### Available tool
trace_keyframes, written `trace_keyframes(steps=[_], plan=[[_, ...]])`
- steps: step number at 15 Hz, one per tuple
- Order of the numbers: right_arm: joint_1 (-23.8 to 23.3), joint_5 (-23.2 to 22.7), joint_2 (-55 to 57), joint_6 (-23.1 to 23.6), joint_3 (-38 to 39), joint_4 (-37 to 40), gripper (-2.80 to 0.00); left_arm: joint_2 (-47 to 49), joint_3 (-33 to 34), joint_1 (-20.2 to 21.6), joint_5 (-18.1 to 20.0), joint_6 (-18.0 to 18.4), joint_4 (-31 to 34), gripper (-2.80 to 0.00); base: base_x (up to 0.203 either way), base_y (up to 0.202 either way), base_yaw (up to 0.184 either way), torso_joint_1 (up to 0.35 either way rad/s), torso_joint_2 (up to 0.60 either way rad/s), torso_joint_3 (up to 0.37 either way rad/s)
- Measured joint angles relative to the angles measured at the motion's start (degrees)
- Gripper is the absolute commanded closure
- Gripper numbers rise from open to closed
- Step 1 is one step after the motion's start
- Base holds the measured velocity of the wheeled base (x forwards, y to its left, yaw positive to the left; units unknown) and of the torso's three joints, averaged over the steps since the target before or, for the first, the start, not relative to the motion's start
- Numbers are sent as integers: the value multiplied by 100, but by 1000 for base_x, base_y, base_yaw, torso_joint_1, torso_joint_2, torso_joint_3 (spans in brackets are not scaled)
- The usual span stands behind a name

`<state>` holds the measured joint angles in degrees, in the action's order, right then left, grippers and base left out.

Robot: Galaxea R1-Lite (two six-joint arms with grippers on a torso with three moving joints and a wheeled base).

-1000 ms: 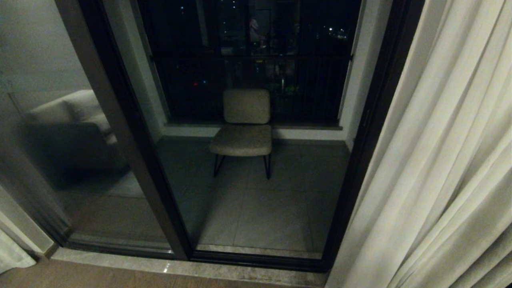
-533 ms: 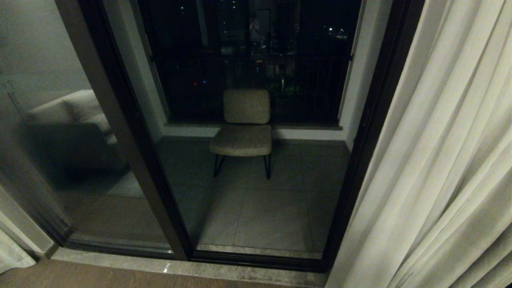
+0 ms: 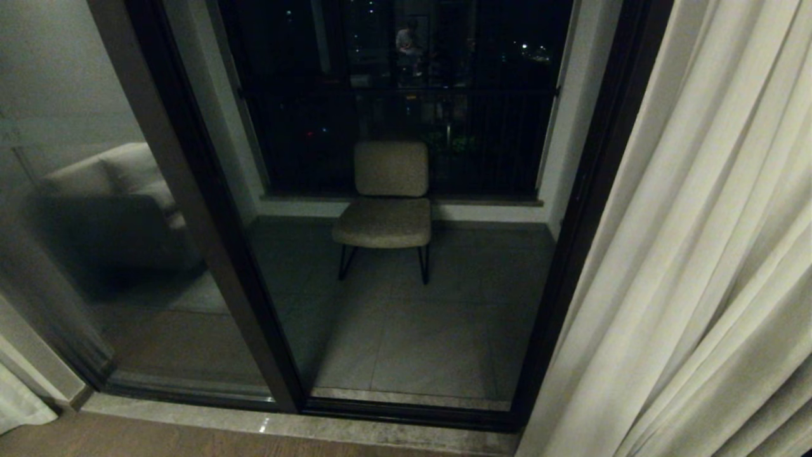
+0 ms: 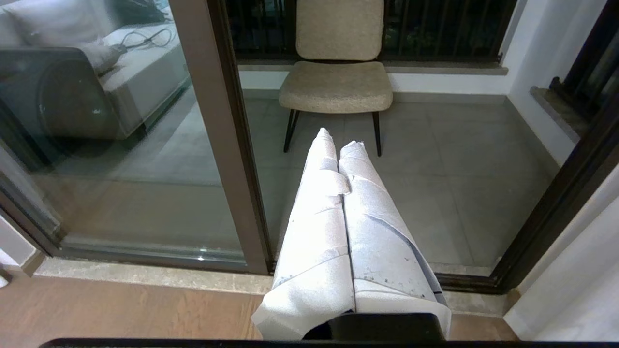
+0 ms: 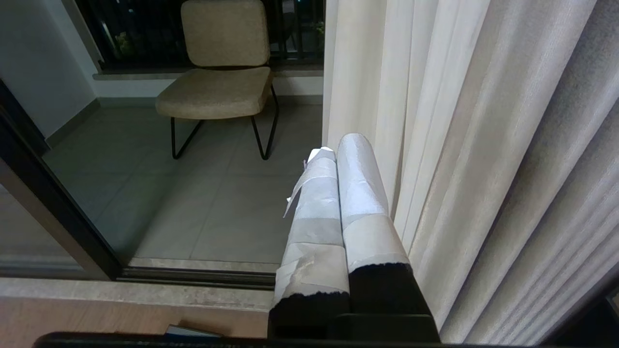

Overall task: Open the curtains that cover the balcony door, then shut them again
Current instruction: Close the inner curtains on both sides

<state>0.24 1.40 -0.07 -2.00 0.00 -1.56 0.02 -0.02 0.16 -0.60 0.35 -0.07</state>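
Curtains (image 3: pixel 698 254) are bunched off to the right, door (image 3: pixel 406 209) glass uncovered. Left gripper (image 4: pixel 338 140) and right gripper (image 5: pixel 341 145) both pinched together, empty. Closing could snag: right fingers sit just beside the folds.

A beige chair (image 3: pixel 387 209) stands on the grey-tiled balcony floor (image 3: pixel 431 343).
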Motion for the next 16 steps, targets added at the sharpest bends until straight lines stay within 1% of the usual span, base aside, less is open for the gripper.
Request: trace_keyframes(steps=[10,12,16], plan=[[0,-2,0,3,0,-9,0,0,0,0,0,-2,2,0,0,0,0,0,0,0],[0,-5,0,24,0,-155,0,0,0,0,-2,0,0,0,0,0,0,0,0,0],[-11,-37,69,309,0,-228,0,0,0,0,-1,-1,1,0,0,0,0,0,0,0]])
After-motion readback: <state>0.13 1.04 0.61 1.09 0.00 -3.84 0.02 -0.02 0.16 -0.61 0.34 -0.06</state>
